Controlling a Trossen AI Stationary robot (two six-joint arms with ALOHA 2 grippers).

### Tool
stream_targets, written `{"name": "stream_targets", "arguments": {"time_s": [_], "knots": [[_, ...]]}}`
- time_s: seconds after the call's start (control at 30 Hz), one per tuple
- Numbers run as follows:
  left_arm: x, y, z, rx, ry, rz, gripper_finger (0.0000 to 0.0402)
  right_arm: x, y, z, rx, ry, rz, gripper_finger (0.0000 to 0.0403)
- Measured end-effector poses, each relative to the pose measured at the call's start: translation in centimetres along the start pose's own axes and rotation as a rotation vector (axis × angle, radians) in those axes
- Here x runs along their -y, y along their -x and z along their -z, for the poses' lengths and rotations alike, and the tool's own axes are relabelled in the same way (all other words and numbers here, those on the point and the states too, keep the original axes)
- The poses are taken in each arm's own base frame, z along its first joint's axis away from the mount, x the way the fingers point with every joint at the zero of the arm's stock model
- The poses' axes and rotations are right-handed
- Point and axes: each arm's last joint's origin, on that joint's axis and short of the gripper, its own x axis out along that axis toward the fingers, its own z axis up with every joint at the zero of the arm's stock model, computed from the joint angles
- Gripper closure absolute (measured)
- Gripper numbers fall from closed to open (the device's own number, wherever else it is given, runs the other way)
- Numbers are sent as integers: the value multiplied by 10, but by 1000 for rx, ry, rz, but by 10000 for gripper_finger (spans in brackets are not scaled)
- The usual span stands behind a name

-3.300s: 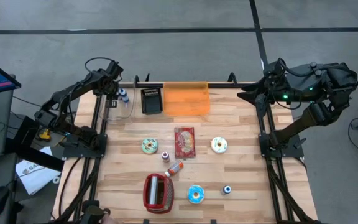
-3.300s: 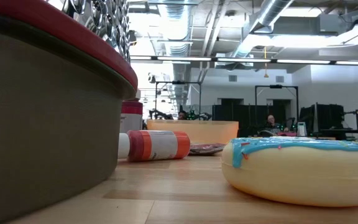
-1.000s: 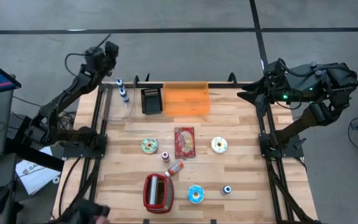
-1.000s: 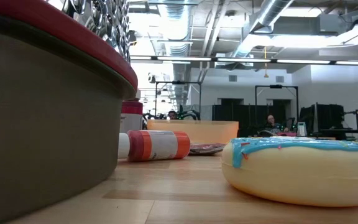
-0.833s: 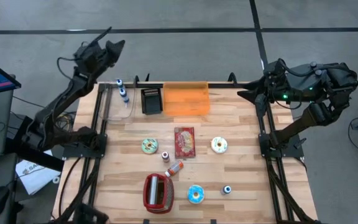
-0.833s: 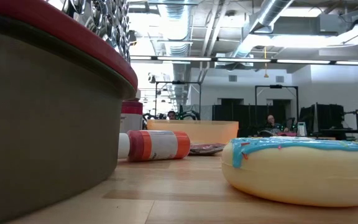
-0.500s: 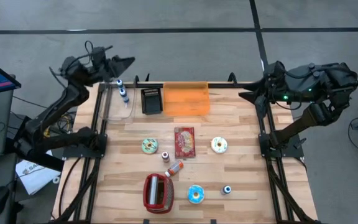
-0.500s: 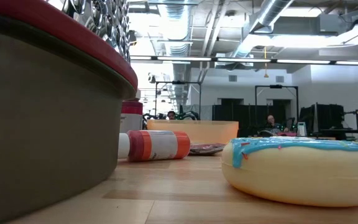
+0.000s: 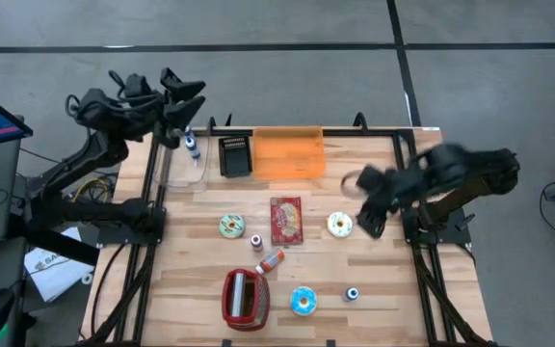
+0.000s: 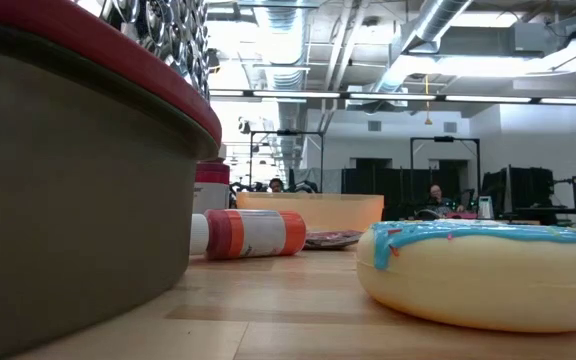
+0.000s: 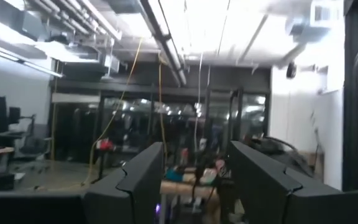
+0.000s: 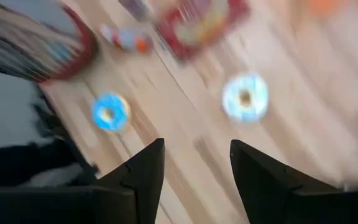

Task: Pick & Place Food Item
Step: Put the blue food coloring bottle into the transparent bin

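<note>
Nearest along the desk point(image 9: 379, 265), taking its far edge in the overhead view as twelve o'clock, the red-rimmed wire basket point(image 9: 246, 296) is sitting at about six o'clock, with a blue-iced doughnut point(image 9: 303, 301) just beside it toward five. I am guessing the basket is serving as one likely drop-off, since it is standing upright with its mouth open. An orange-labelled bottle point(image 9: 272, 259) is lying on its side just beyond them, so it is offering little to a grip from above.

Around the centre, a red snack packet point(image 9: 285, 220) is lying flat, a green-iced doughnut point(image 9: 231, 226) is resting toward nine o'clock and a white-iced doughnut point(image 9: 340, 225) toward three. All are lying well apart, probably so each is leaving room for fingers on both sides.

The right gripper point(image 12: 196, 146) is hovering over the desk at about three o'clock, near the white-iced doughnut, its fingers spread and carrying nothing. Judging by the gripper's path, the small dark-and-white bottle toward the near right is looking like the food item being targeted, and it is not yet being touched.

Farther off, an orange bin point(image 9: 288, 152) is standing at twelve o'clock, another plausible destination. The left gripper point(image 9: 189, 89) is waiting past the eleven o'clock corner, raised, facing out into the room, released and empty.
</note>
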Motion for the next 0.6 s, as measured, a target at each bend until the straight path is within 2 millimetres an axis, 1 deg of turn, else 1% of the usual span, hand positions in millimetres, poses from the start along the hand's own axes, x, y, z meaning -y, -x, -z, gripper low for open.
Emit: {"name": "stream_targets", "arguments": {"time_s": [0.07, 0.13, 0.2, 0.3, 0.37, 0.5, 0.6], "knots": [[2, -4, -6, -32, -25, 0, 220, -8, -21, 16, -56, -56, 40, 228], [4, -5, -10, -56, -43, 4, 220, -17, -37, 34, -85, -127, 49, 228], [4, -5, -10, -73, -45, 2, 220, -28, -50, 55, -107, -206, 43, 228], [4, -5, -10, -74, -45, 5, 220, -44, -67, 83, -105, -359, -10, 228], [5, -5, -11, -73, -52, 15, 220, -53, -79, 98, -89, -457, -42, 228], [5, -5, -11, -75, -68, 29, 220, -69, -108, 122, -92, -605, -66, 228], [5, -5, -11, -75, -67, 30, 220, -81, -127, 128, -97, -657, -50, 228]]}}
